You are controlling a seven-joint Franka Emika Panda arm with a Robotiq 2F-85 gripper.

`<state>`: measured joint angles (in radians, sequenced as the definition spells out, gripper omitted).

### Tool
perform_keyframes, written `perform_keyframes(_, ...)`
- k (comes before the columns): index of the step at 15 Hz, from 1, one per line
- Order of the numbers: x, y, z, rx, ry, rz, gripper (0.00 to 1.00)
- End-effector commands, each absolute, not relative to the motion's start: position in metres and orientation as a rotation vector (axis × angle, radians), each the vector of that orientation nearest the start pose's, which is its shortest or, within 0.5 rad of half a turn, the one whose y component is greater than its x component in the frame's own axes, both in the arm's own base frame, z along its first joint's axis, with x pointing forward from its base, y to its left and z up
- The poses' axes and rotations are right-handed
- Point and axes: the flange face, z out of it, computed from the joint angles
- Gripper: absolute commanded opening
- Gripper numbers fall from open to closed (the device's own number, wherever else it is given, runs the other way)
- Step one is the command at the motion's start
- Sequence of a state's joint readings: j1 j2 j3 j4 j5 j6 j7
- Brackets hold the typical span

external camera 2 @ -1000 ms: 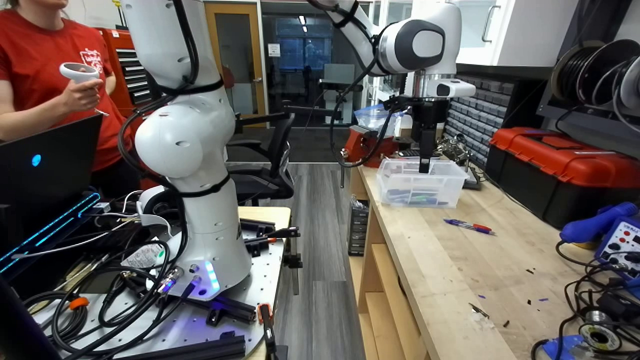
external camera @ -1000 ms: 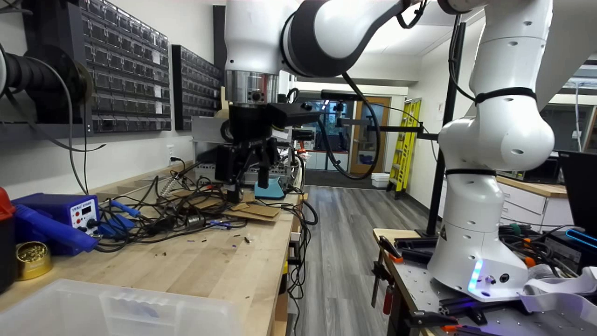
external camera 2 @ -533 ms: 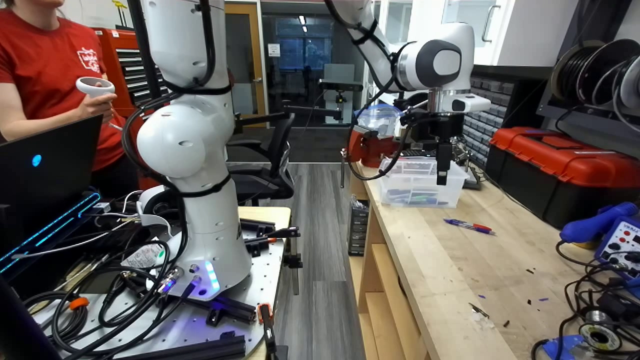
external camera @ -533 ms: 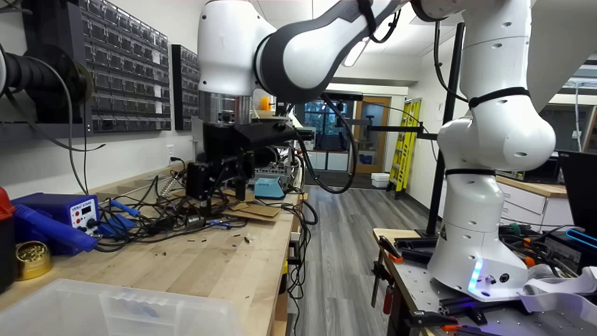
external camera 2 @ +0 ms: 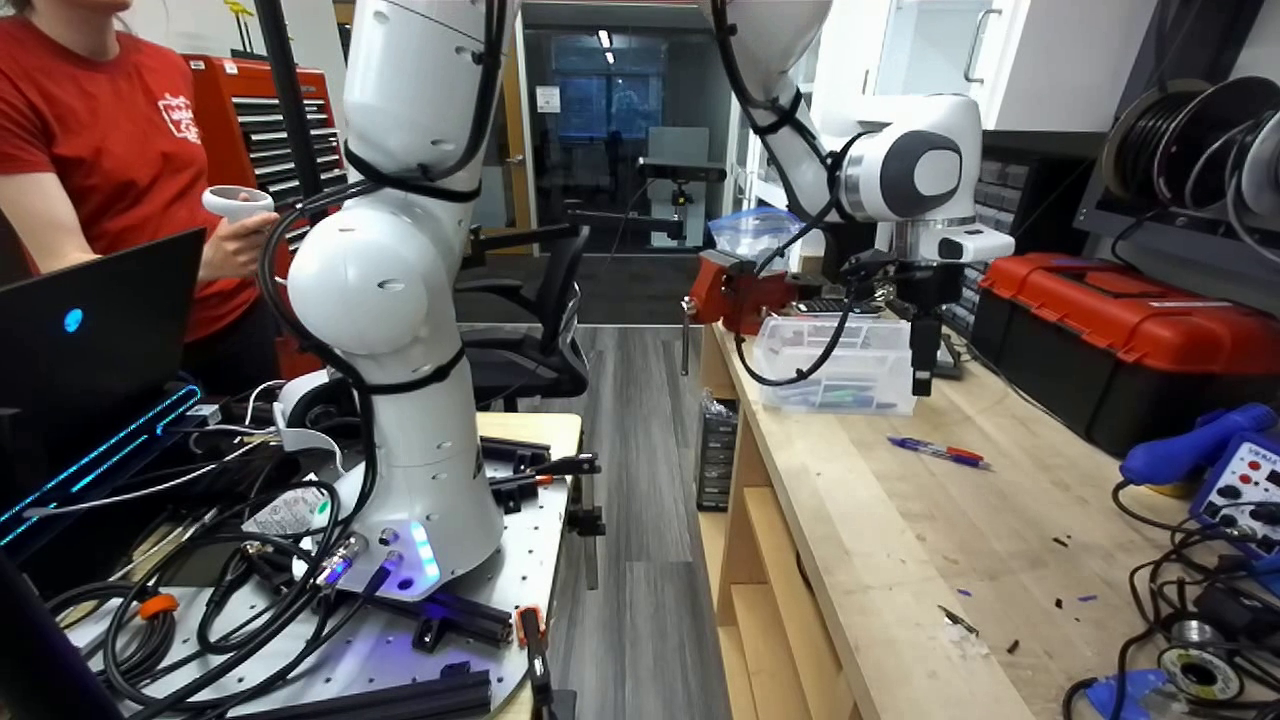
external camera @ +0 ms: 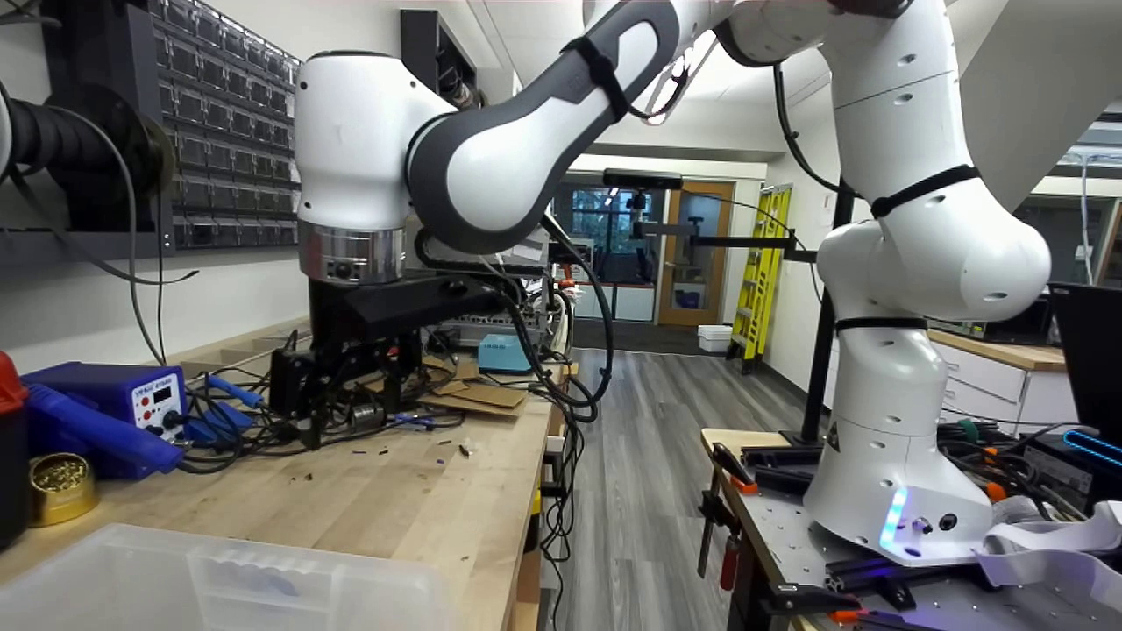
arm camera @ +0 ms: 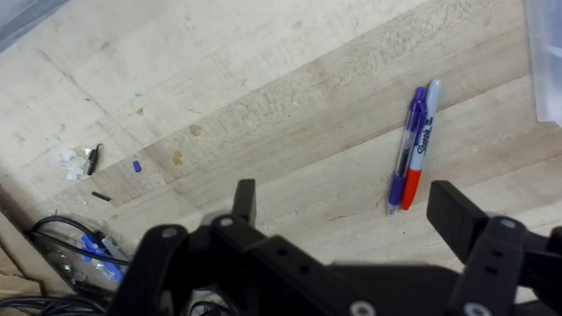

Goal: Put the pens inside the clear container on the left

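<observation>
Wrist view has the gripper (arm camera: pixel 346 202) released, its two black fingers (arm camera: pixel 244 202) wide apart above the wooden bench (arm camera: pixel 307 96), whose boards show between them. Ahead of the fingertips, nearer the finger on that view's right, the purple pen (arm camera: pixel 406 149) and the red-capped grey marker (arm camera: pixel 423 136) lie flat, side by side and touching each other. The red cap and the pen's tip lie toward the gripper; their opposite ends point away from it. Farther out past that same finger, the clear container (arm camera: pixel 542 92) shows at the edge, apart from the pen, the marker and the gripper alike. Off the opposite finger are a black scrap (arm camera: pixel 93 160), a purple bit (arm camera: pixel 137 166) and some black cables (arm camera: pixel 50 303). In an exterior view the gripper overlaps a corner of the container, which stands beyond it and holds blue and green items (external camera 2: pixel 840 398) too blurred through the plastic to name; the pen and marker show below the fingertips, near them. A red and black toolbox (external camera 2: pixel 1130 330) sits to the gripper's wall side. Well apart from the gripper, past the arm's base (external camera 2: pixel 425 500), a person in a red shirt (external camera 2: pixel 110 140) holds a white controller (external camera 2: pixel 235 200).
</observation>
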<state>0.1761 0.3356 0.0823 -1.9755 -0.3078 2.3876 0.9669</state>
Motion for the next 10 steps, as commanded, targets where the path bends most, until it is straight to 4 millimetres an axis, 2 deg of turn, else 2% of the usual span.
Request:
perform_keyframes(1, 0.624, 0.171, 0.294, -3.126, 0.840, -0.364, 1.00)
perform_keyframes(6, 0.646, 0.187, 0.274, -3.127, 0.816, -0.385, 1.00)
perform_keyframes(10, 0.655, 0.194, 0.255, -3.131, 0.792, -0.377, 1.00)
